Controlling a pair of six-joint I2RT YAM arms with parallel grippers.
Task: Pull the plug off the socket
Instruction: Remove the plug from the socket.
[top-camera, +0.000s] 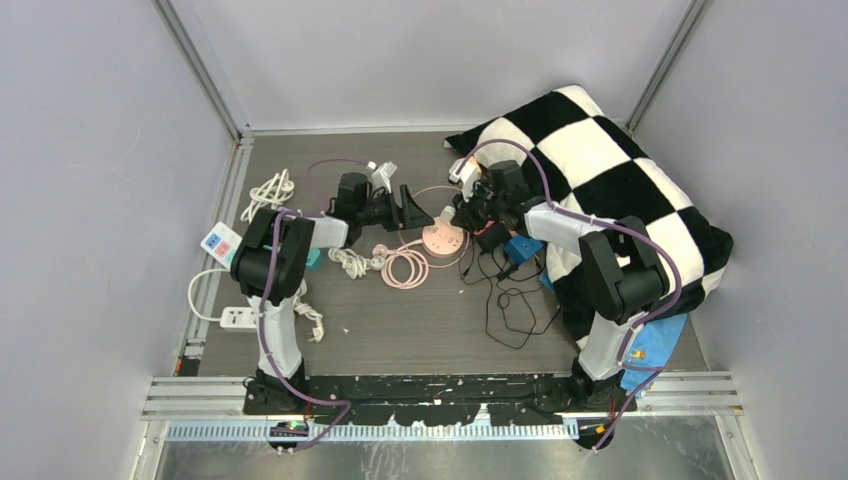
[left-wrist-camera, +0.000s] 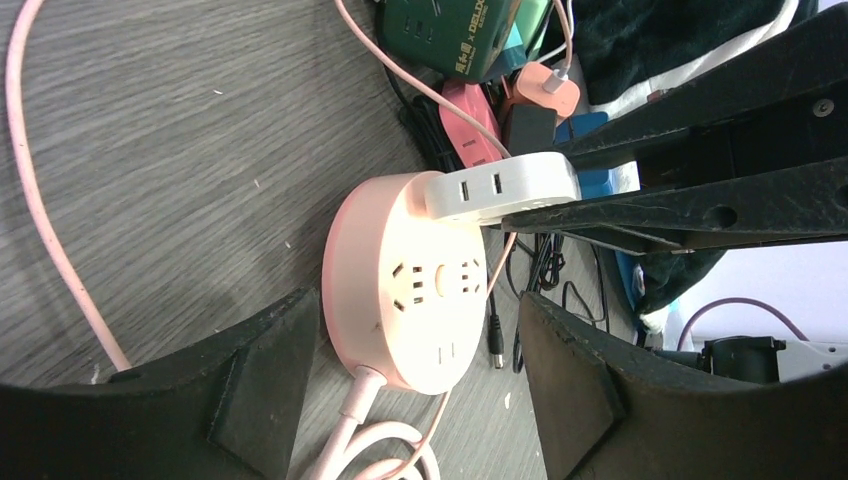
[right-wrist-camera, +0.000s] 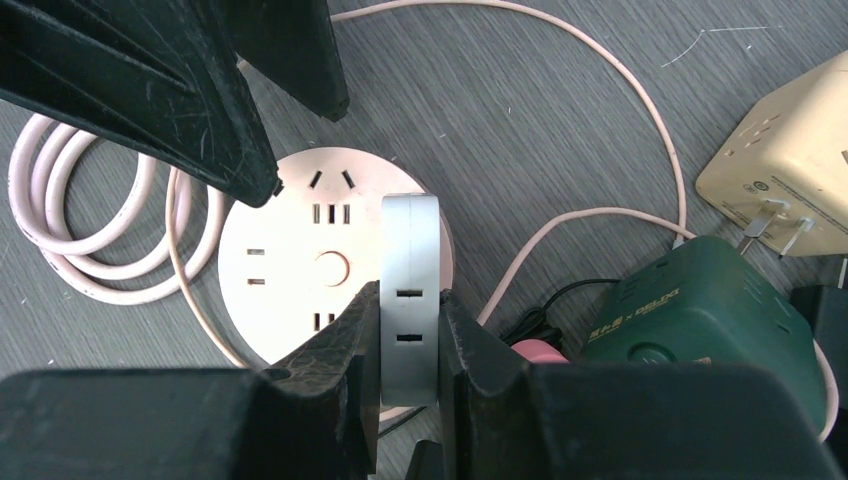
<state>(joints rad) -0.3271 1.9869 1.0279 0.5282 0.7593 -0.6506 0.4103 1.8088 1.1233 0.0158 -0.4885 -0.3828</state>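
A round pink socket (top-camera: 443, 238) lies flat on the table mid-scene. A white plug (right-wrist-camera: 410, 270) with two pin slots stands plugged into its back side. My right gripper (right-wrist-camera: 410, 320) is shut on the white plug, one finger on each flat face. My left gripper (left-wrist-camera: 420, 340) is open and straddles the pink socket (left-wrist-camera: 425, 285): its left finger is at the socket's rim, its right finger a little apart. The plug (left-wrist-camera: 500, 185) shows above the socket there, with the right gripper's fingers (left-wrist-camera: 680, 205) on it. The left gripper's fingers (right-wrist-camera: 170, 90) show over the socket (right-wrist-camera: 300, 265).
A green adapter (right-wrist-camera: 700, 310) and a beige cube adapter (right-wrist-camera: 780, 170) lie behind the socket. A coiled pink cable (top-camera: 405, 268) and black cables (top-camera: 510, 300) lie in front. A checkered pillow (top-camera: 610, 170) fills the right. White power strips (top-camera: 222, 243) lie at the left.
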